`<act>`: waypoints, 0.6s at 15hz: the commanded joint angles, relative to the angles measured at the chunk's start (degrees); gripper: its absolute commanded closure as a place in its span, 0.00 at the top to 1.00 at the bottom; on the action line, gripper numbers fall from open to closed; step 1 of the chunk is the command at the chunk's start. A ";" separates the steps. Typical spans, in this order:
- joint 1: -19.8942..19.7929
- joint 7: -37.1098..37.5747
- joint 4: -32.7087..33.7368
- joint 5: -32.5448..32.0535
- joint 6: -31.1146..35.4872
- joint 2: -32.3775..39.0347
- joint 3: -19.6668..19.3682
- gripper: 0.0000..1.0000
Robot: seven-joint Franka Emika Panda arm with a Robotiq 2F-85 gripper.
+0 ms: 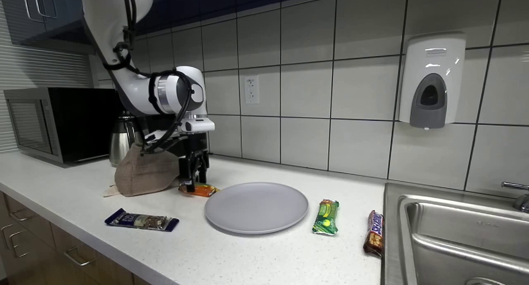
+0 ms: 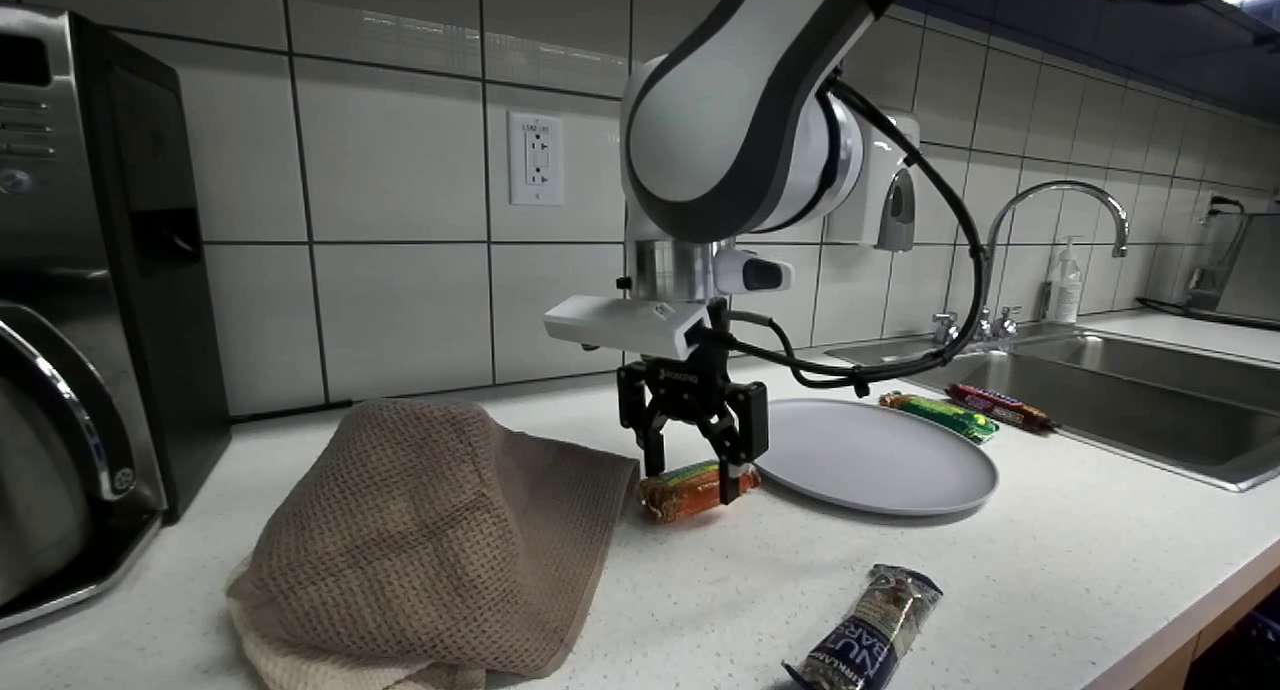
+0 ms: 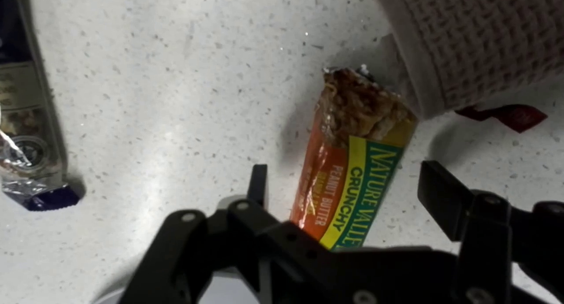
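An orange, yellow and green Nature Valley bar (image 1: 205, 190) lies on the white counter. It also shows in an exterior view (image 2: 682, 492) and in the wrist view (image 3: 337, 180). My gripper (image 1: 196, 186) points down over it, open, with one finger on each side. In the wrist view, gaps show between the bar and both fingers of the gripper (image 3: 346, 180); its lower end is hidden behind the gripper. A brown towel (image 2: 420, 540) lies heaped beside the bar's far end. A grey plate (image 1: 256, 206) is close to its other end.
A navy nut bar (image 1: 142, 221) lies near the counter's front edge. A green bar (image 1: 326, 217) and a Snickers bar (image 1: 375, 234) lie between plate and sink (image 1: 396, 235). A microwave (image 1: 62, 124) and steel jug (image 1: 120, 142) stand behind the towel. A tiled wall (image 1: 308, 142) runs behind.
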 commanded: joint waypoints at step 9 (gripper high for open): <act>0.63 1.95 -0.21 0.62 0.68 -1.41 -0.26 0.16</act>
